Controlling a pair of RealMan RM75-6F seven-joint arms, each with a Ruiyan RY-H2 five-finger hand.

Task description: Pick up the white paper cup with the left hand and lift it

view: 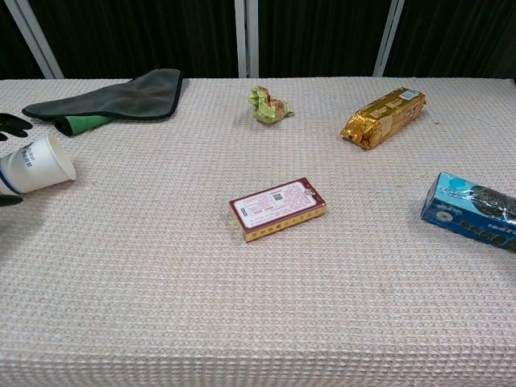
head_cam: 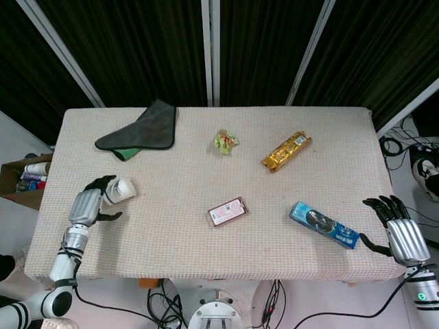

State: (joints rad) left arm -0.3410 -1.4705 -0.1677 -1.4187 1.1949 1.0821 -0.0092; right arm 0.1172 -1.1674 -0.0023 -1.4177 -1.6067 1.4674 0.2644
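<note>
The white paper cup (head_cam: 122, 190) lies on its side near the table's left edge, mouth pointing right; the chest view shows the cup (view: 38, 164) at the frame's left border. My left hand (head_cam: 89, 204) is just left of it, its dark fingers (view: 13, 123) above the cup's base and the thumb below, a small gap showing on both sides. The cup rests on the cloth-covered table (head_cam: 171, 247). My right hand (head_cam: 400, 229) hovers at the table's right edge, fingers spread, holding nothing.
A dark grey cloth over a green one (head_cam: 140, 129) lies behind the cup. A crumpled wrapper (head_cam: 225, 142), gold snack pack (head_cam: 286, 151), red-and-pink box (head_cam: 228, 212) and blue biscuit pack (head_cam: 323, 224) lie further right. A cardboard box (head_cam: 20, 179) stands off the left edge.
</note>
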